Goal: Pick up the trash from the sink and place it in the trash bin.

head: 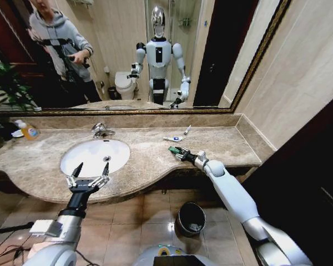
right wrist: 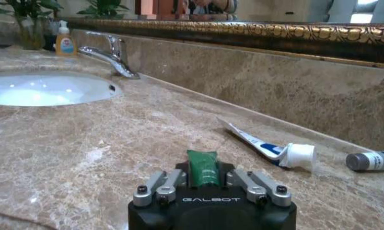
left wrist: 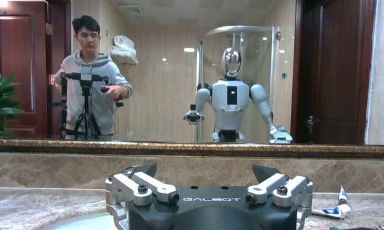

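Leftmost, the left gripper [head: 91, 168] is hovering over the near rim of the sink [head: 77, 160], its jaws spread wide and holding nothing. Beyond the basin, the faucet [head: 101, 131] is standing at the back of the marble worktop [head: 222, 144]. Farther right, the right gripper [head: 176, 151] is reaching over the worktop, its jaws closed on a small green piece [right wrist: 203, 167]. Just behind it, a white tube with blue marks [right wrist: 268, 147] and a second small tube [right wrist: 372, 160] are lying on the worktop near the wall. Below, the trash bin [head: 190, 219] is sitting on the floor.
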Tool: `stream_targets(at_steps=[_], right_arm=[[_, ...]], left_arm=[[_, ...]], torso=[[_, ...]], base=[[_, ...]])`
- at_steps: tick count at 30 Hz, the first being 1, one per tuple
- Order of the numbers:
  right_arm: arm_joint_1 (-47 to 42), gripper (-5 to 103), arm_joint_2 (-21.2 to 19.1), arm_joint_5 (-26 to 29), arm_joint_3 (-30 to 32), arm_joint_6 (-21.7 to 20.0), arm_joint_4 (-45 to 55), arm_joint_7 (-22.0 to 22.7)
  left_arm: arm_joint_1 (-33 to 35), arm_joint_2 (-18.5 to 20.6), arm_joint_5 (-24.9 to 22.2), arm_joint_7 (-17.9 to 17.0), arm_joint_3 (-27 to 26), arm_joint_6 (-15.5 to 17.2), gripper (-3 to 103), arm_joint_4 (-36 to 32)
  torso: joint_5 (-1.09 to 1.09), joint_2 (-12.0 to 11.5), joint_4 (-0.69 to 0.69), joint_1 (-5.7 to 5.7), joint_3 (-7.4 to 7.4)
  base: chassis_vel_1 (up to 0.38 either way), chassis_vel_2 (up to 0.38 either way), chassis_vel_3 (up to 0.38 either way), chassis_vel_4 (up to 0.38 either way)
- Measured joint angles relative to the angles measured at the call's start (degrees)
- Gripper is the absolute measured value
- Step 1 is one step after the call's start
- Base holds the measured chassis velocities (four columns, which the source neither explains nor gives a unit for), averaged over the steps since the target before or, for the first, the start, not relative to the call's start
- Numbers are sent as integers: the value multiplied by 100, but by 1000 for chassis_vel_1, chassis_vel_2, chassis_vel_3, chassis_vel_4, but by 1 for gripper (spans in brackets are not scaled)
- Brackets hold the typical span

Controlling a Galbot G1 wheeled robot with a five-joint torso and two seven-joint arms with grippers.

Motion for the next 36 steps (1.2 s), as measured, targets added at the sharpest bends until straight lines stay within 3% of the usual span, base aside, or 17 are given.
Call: stream_targets(at_steps=[4, 14, 16, 24, 34, 36], right_arm=[[-19, 19, -7, 1, 23, 12, 23, -3], [-371, 13, -111, 22, 259, -9, 494, 54], [-648, 8, -172, -30, 465, 100, 806, 273], [-2118, 8, -369, 93, 1408, 452, 2134, 890], [-3548, 8, 116, 362, 2224, 935, 2946, 1381], [-3769, 8, 288, 553, 2321, 1240, 2938, 1594]], left_arm=[[0, 0, 0, 0, 0, 0, 100, 0], [0, 0, 0, 0, 0, 0, 100, 0], [0, 0, 0, 0, 0, 0, 100, 0], [0, 0, 0, 3, 1, 0, 100, 0], [0, 0, 0, 0, 0, 0, 100, 0], [0, 0, 0, 1, 0, 0, 100, 0]], torso=[[0, 0, 0, 0, 0], [0, 0, 0, 0, 0], [1, 0, 0, 0, 0], [-1, 0, -2, -1, -1], [-1, 1, -1, -1, -1], [0, 1, -2, -1, -1]], base=[[0, 0, 0, 0], [0, 0, 0, 0], [0, 0, 0, 0], [0, 0, 0, 0], [0, 0, 0, 0], [0, 0, 0, 0]])
